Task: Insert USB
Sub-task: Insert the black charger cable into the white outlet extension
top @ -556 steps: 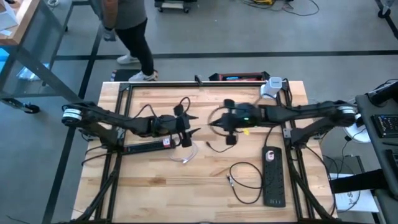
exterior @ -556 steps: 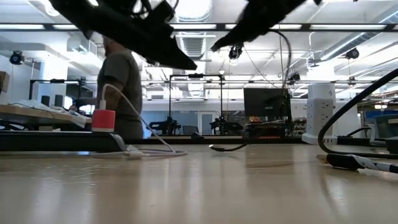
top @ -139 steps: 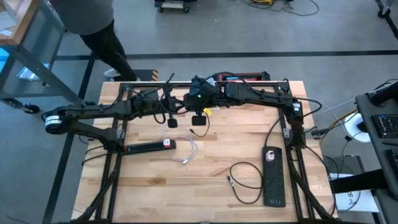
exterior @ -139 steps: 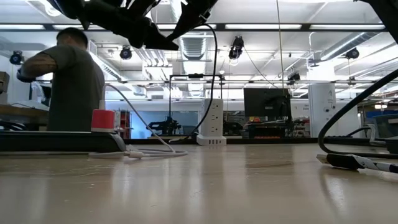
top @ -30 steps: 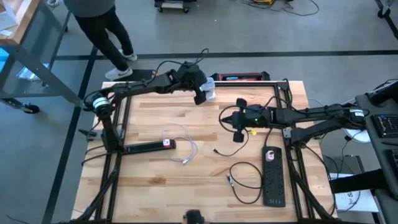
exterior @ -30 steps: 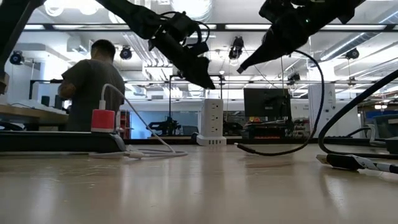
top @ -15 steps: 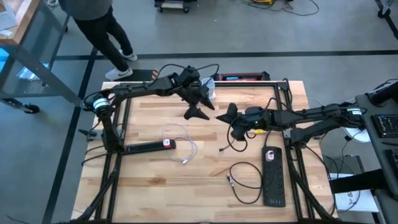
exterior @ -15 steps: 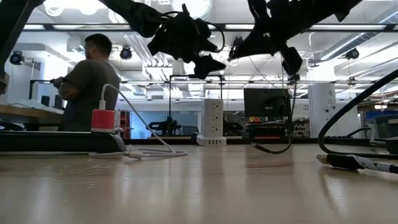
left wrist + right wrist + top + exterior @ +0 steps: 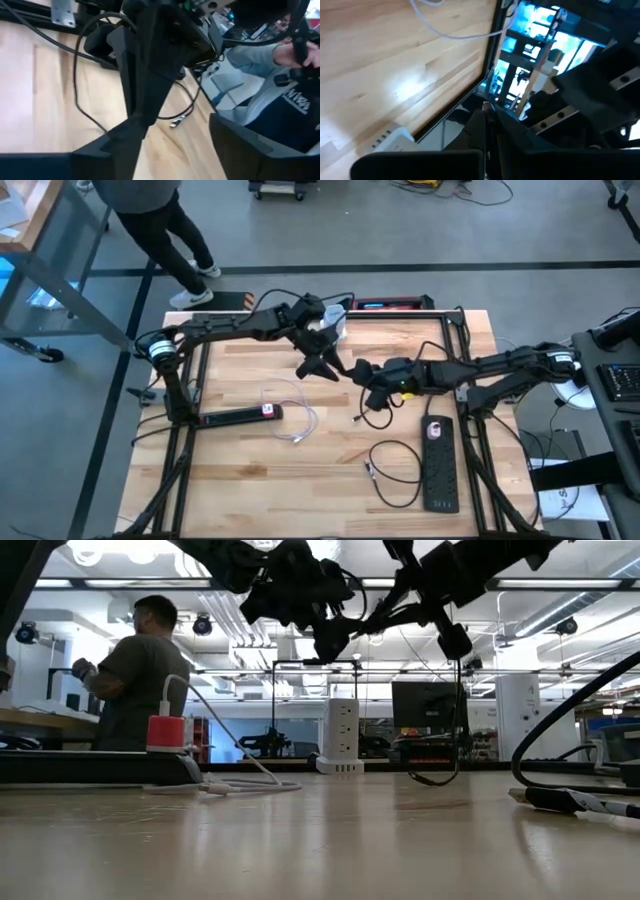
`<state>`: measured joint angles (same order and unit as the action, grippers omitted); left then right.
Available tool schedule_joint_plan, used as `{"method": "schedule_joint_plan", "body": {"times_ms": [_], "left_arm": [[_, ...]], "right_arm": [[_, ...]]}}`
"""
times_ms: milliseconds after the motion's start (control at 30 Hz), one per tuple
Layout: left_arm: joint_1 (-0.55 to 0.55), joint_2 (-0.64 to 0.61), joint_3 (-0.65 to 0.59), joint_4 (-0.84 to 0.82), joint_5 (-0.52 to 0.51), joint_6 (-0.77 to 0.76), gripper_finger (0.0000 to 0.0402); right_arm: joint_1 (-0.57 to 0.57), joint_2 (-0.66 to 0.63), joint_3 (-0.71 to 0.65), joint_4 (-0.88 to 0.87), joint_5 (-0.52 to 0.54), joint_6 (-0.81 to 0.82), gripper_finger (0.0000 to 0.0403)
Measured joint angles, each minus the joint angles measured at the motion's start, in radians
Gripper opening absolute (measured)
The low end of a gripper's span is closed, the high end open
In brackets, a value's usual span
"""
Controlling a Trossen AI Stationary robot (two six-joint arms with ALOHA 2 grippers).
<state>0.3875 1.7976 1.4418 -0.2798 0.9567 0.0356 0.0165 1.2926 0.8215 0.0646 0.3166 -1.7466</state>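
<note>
Two grippers are seen raised above the far half of the table (image 9: pixel 240 470), close together near its middle. The left gripper (image 9: pixel 322 366) is reached in from the far left; its fingers (image 9: pixel 135 125) are spread wide apart, with nothing between them. The right gripper (image 9: pixel 362 372) is reached in from the right, just beside the left one, fingertip to fingertip in the high view. Its fingers are drawn together on a black cable (image 9: pixel 378 408), which is looped down from the gripper toward the table.

The free end of that cable, a small metal USB plug (image 9: pixel 358 420), is seen lying on the wood just near of the right gripper and slightly to its right of the left gripper. In the left wrist view the same plug (image 9: pixel 176 121) is seen on the boards past the spread fingers, beyond the right arm's dark body.

A white tower outlet (image 9: pixel 343 736) is stood at the far edge of the table, behind the left gripper; in the high view it is largely covered by the left arm.

Elsewhere noted: a black power strip with a red charger plugged into it at the left, a white cable (image 9: pixel 295 420) looped beside it, a second black power strip (image 9: pixel 440 464) at the near right, a further black cable (image 9: pixel 395 470) coiled next to it. A person (image 9: pixel 135 680) is stood beyond the far left corner.
</note>
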Motion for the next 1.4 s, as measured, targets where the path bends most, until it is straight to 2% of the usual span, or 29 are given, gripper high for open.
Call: {"method": "schedule_joint_plan", "body": {"times_ms": [233,433,533,733,900,1033,1167,1400], "left_arm": [[0.012,-0.006,0.0,0.014,-0.001,-0.1,0.0165],[0.018,-0.009,0.0,0.019,0.008,-0.231,0.0155],[0.03,-0.011,0.0,0.032,-0.019,-0.291,0.0153],[0.027,-0.011,-0.002,0.03,-0.006,-0.344,0.0161],[0.029,-0.014,-0.002,0.033,0.093,-0.347,0.0177],[0.025,-0.015,-0.001,0.032,0.114,-0.376,0.0187],[0.028,-0.015,-0.002,0.032,0.207,-0.336,0.0189],[0.027,-0.016,-0.001,0.033,0.167,-0.341,0.0191]], "right_arm": [[0.065,0.0,0.002,0.03,0.145,-0.062,0.0012],[0.1,0.0,0.005,0.026,0.163,-0.059,0.0009],[0.125,-0.002,0.016,0.054,0.154,-0.057,0.0009],[0.141,-0.002,0.039,0.034,0.172,-0.053,0.0009],[0.14,-0.002,0.04,0.03,0.236,-0.053,0.0009],[0.141,0.002,0.04,0.024,0.236,-0.053,0.0009],[0.141,0.006,0.04,0.035,0.229,-0.054,0.0009],[0.125,0.006,0.039,0.031,0.231,-0.053,0.0009]]}}
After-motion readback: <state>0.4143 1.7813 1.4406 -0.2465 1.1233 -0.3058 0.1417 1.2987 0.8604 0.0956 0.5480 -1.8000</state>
